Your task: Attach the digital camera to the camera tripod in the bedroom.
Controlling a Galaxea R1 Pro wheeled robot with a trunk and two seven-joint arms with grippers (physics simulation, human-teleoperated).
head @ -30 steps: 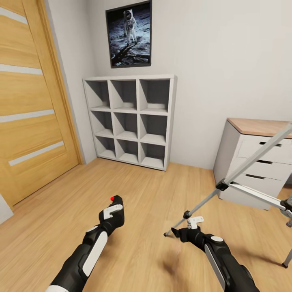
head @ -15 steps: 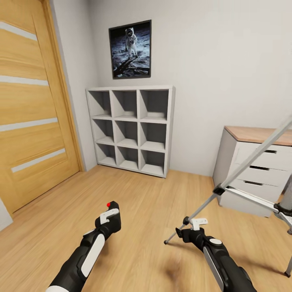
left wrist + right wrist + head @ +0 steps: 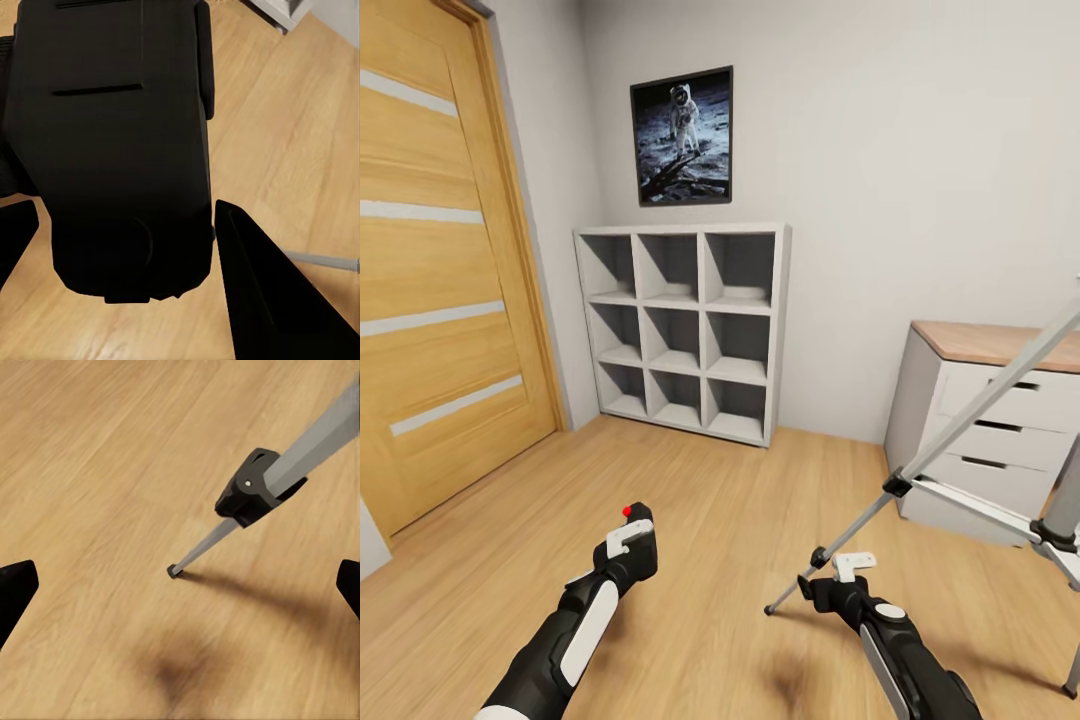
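While the digital camera [image 3: 638, 535] is carried in the left gripper [image 3: 630, 545], low over the wood floor [image 3: 710, 500], the step in hand is judged to be the approach to the camera tripod [image 3: 920, 470]. In the left wrist view the camera body [image 3: 112, 142] sits between the two fingers [image 3: 262, 292], which press against its sides; the grasp appears firm, with the red button [image 3: 627, 511] uppermost. The right gripper [image 3: 830, 585] is spread wide and holds nothing; its fingertips [image 3: 15, 589] stand well apart at the edges of the right wrist view, with the nearest tripod leg [image 3: 217, 536], its black joint [image 3: 255, 487] and its foot [image 3: 173, 571] between and beyond them.

The tripod stands to the robot's right, leaning across in front of the desk [image 3: 985, 400]; its head lies beyond the right edge of the head view. The white cube shelf [image 3: 685, 325] and the door [image 3: 440, 280] stand further off, against the walls.

Recommendations, as judgement only:
- Turn the view rightward until the tripod head can be seen before raising the camera.
- Keep the right arm clear of the near leg; a knock could topple the stand.
- Steady a leg or the centre column with the free gripper if needed.
- Bring the camera down level, base first, onto the head.
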